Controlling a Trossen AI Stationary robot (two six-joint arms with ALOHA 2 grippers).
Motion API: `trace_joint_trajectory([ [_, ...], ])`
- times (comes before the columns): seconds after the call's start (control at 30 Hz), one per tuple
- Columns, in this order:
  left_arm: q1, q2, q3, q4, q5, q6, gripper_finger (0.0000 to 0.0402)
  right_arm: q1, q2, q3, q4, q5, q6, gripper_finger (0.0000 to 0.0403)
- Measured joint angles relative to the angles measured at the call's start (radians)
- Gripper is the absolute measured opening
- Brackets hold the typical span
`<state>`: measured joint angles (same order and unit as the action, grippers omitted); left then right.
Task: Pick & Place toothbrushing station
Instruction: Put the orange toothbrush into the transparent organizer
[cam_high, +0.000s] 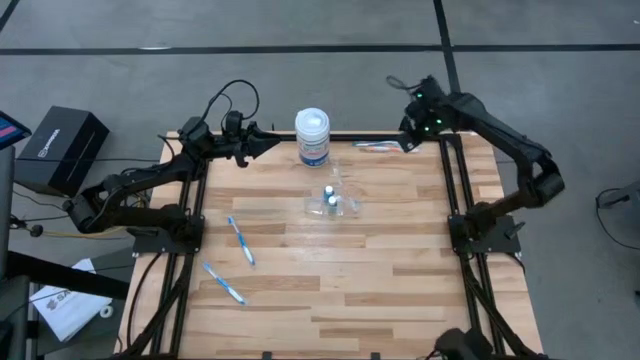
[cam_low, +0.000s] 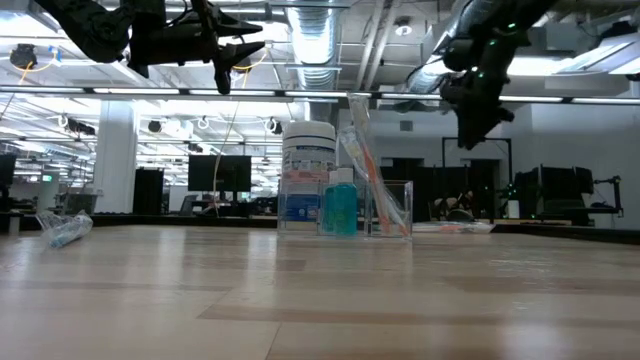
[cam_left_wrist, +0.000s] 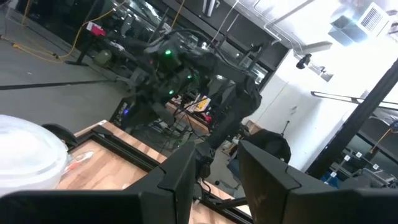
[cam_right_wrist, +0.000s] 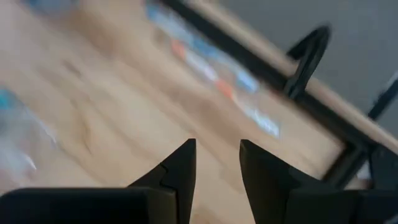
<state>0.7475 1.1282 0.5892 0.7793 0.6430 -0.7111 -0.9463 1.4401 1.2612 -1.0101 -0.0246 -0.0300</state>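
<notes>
The wooden table (cam_high: 400, 250), butcher-block planks in a dark metal frame, filled the high view. The left arm hung over the far-left edge, left gripper (cam_high: 270, 143) pointing toward the white jar (cam_high: 312, 137); the right arm reached over the far-right corner, right gripper (cam_high: 408, 143) above the table edge. Each wrist view showed its own dark fingers parted by a narrow gap, nothing between them.

Only the high view gave the layout: the clear holder (cam_high: 332, 200) stood near the table's middle, in front of the jar, with two loose toothbrushes (cam_high: 241, 241) lying well apart from it toward the near-left. Two more packaged toothbrushes (cam_high: 378, 146) lay at the far edge, just beside the right gripper; the right wrist view showed them as blurred streaks, one orange and one blue.

The low view best showed the holder's contents: a small teal-blue bottle (cam_low: 340, 209) and an orange-and-white toothbrush (cam_low: 365, 160) leaning tilted in the see-through box. The jar was cylindrical, white, blue-labelled.
</notes>
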Motion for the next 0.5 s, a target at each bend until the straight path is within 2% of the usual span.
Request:
trace_joint_trajectory([
  [0.13,0.0,0.0,0.0,-0.001,0.0,0.006,0.0115,-0.002,0.137,0.094,-0.151,0.049,-0.043,0.0113],
  [0.23,0.0,0.0,0.0,-0.001,0.0,0.007,0.0115,-0.004,0.245,0.158,-0.231,0.104,-0.136,0.0113],
  [0.5,0.0,0.0,0.0,-0.002,0.003,0.008,0.0115,0.01,0.484,0.416,-0.365,0.116,-0.394,0.0113],
])
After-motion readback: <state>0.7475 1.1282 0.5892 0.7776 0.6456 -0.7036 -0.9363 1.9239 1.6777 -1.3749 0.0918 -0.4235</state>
